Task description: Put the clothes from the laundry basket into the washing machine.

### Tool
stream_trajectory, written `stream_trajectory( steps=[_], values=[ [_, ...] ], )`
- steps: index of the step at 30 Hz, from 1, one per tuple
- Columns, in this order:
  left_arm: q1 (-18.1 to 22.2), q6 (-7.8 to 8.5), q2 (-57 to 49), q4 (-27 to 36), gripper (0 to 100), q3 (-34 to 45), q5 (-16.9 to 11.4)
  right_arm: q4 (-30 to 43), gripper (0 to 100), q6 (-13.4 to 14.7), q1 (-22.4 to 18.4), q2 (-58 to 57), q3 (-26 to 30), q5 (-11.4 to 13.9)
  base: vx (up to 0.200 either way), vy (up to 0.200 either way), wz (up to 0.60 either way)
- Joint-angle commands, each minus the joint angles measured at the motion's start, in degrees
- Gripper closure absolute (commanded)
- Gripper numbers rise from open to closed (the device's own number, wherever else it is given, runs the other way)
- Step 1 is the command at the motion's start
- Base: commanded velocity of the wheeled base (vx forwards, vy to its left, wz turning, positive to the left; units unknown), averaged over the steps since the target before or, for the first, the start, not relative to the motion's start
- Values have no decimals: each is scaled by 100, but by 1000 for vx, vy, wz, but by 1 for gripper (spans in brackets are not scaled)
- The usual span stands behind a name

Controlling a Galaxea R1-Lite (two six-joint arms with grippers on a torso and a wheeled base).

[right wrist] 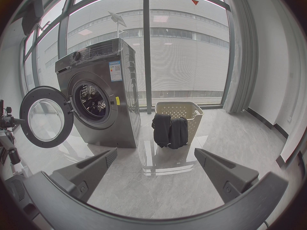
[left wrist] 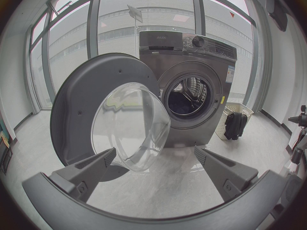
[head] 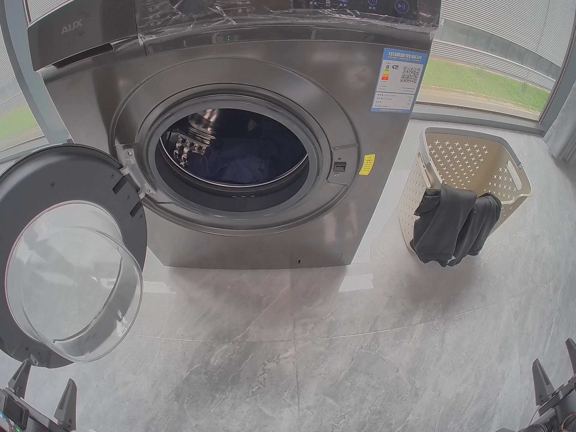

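Left gripper (left wrist: 154, 150) and right gripper (right wrist: 155, 150) gape wide, empty; dark cloth (head: 252, 157) in washing machine (head: 336, 223) indistinct.

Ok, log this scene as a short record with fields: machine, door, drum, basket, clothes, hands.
washing machine: front-loader, on the floor by the window
door: swung fully open to the robot's left
drum: dark blue clothing already inside
laundry basket: right of the machine, on the floor
dark clothes: draped over the basket's near rim
left hand: open, empty
right hand: open, empty
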Motion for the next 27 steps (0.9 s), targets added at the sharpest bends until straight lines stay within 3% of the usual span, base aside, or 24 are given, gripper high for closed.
stream_trajectory(
  steps=[1,8,15,27],
  values=[
    [-53,174,-256,-36,0,84,-185,3,0,17,-17,-31,101,18,0,0,0],
    [-53,130,-256,-36,0,84,-229,3,0,-36,-17,-31,101,27,0,0,0],
    [-53,42,-256,-36,0,84,-194,3,0,-36,-17,-31,101,27,0,-200,0],
    [-53,86,-256,-36,0,84,-203,3,0,-36,-17,-31,101,27,0,-200,0]
  ],
)
